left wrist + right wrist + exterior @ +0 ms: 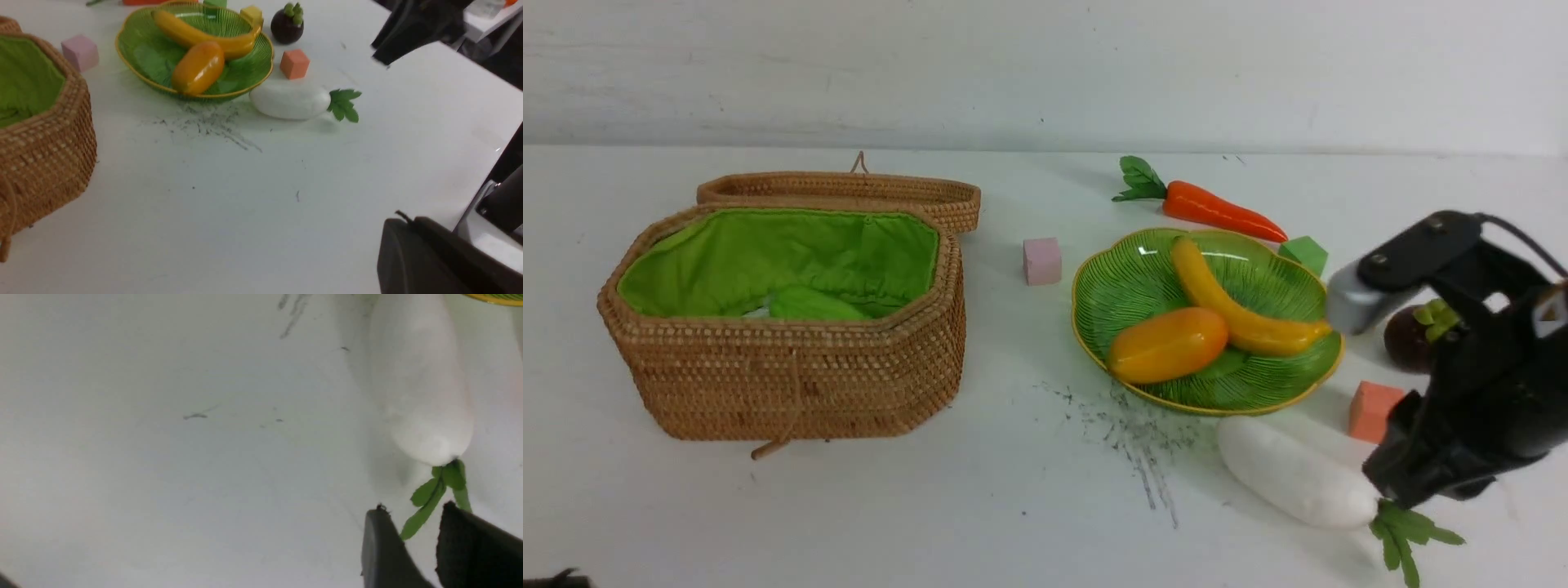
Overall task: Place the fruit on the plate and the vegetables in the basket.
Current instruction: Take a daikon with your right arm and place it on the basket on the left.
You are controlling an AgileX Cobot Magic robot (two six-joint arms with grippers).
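The yellow banana [1233, 302] and the orange-yellow mango [1168, 345] lie on the green plate [1086, 327]. To its right the dark mangosteen [1409, 339] stands on the table, partly hidden by my right arm. The carrot [1217, 211] lies behind the plate. In front of the plate lies the white radish [1294, 482]. My right gripper [414, 508] is open above the radish's leaf end, and the green leaves [425, 498] lie well below its tips. A light-green gourd [813, 305] rests in the open basket [792, 384]. My left gripper [402, 222] is shut and empty, raised at the near left.
The basket's lid [849, 192] lies folded back behind it. Small cubes stand around the plate: pink [1042, 260] to its left, green [1304, 253] behind it, orange [1374, 410] beside the radish, yellow [252, 14] at the far rim. Dark scuff marks [1135, 441] streak the table.
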